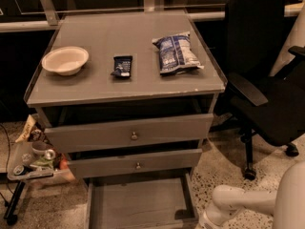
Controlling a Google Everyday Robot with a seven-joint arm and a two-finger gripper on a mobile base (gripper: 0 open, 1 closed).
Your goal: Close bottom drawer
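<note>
The bottom drawer [138, 204] of the grey cabinet is pulled far out. Its plain grey tray lies open and bare; its front panel and knob are cut off by the lower edge of the view. Above it the middle drawer [136, 163] and the top drawer [131, 133] stand slightly open, each with a small round knob. My white arm [248, 202] comes in from the lower right, just right of the open tray. The gripper itself is out of view.
On the cabinet top [95, 85] lie a white bowl [65, 60], a small dark packet [122, 66] and a blue chip bag [175, 52]. A black office chair [267, 75] stands to the right. A small stand with clutter [31, 163] is at the left.
</note>
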